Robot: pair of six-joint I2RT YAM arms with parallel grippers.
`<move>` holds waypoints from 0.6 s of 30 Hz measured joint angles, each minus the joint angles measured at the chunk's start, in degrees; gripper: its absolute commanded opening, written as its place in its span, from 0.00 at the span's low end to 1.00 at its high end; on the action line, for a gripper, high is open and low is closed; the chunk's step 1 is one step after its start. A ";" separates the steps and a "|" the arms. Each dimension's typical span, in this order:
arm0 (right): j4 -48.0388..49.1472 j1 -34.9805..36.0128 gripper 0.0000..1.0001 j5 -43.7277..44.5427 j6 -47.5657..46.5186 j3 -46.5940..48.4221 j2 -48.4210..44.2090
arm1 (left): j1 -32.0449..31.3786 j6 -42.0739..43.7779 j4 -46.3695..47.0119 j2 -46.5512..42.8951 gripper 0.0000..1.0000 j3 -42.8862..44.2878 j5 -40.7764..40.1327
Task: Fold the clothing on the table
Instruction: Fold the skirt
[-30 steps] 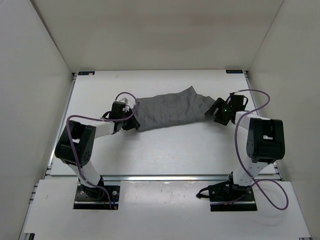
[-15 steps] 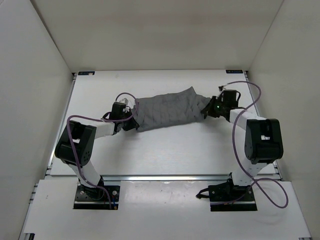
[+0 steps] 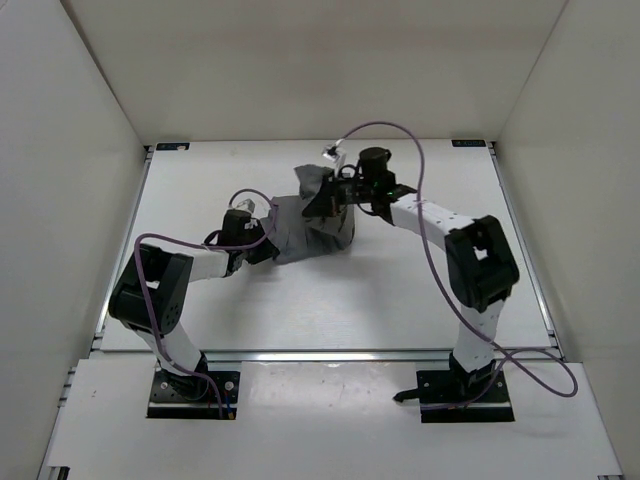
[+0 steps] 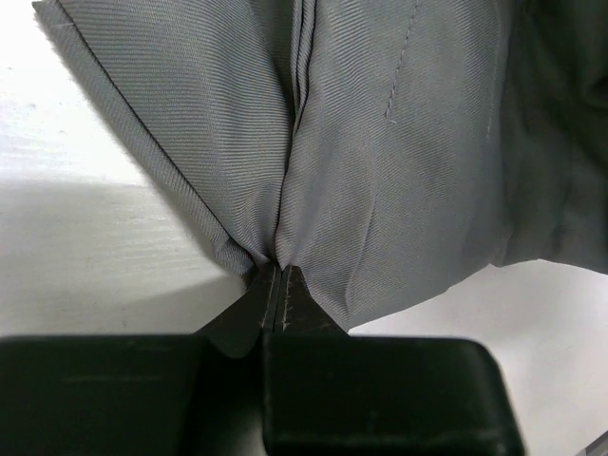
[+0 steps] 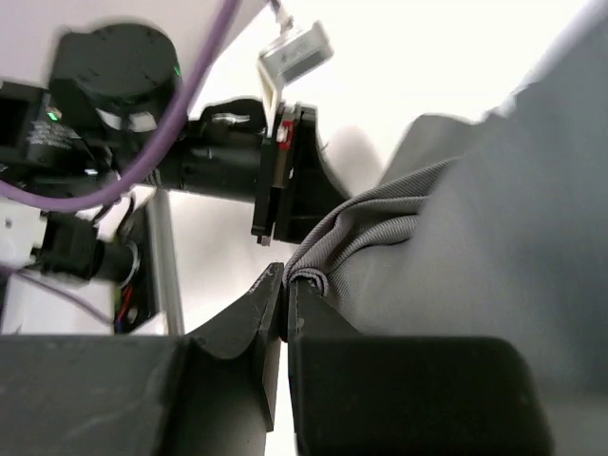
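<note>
The dark grey clothing (image 3: pixel 312 228) lies bunched left of the middle of the white table (image 3: pixel 400 295), with its right part folded up and over. At its left edge my left gripper (image 3: pixel 266 246) sits low. In the left wrist view that left gripper (image 4: pixel 275 274) is shut on the clothing (image 4: pixel 380 142), which puckers into the tips. My right gripper (image 3: pixel 325 200) reaches in from the right above the heap. In the right wrist view the right gripper (image 5: pixel 285 277) is shut on a rolled hem of the clothing (image 5: pixel 494 247).
White walls enclose the table on three sides. Purple cables (image 3: pixel 400 135) loop above the right arm. The left arm's black wrist (image 5: pixel 237 166) is close in front of the right gripper. A metal rail (image 3: pixel 330 353) runs along the near edge, with black brackets (image 3: pixel 172 146) at the far corners.
My right gripper shut on the clothing's right end and carried it left, over the garment, toward the left gripper. The left gripper shut on the left edge and stayed put.
</note>
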 measured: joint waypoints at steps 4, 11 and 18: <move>-2.95 4.02 0.00 -2.97 -1.73 4.94 8.63 | -0.02 -0.52 1.60 -0.63 0.00 -1.40 -0.07; -10.51 8.98 0.00 -2.99 -5.46 9.29 16.37 | 0.00 -1.01 2.34 -1.55 0.00 -2.78 0.00; -13.92 11.41 0.00 -1.86 -6.97 14.71 19.61 | 0.09 -0.98 2.47 -2.08 0.00 -3.45 0.42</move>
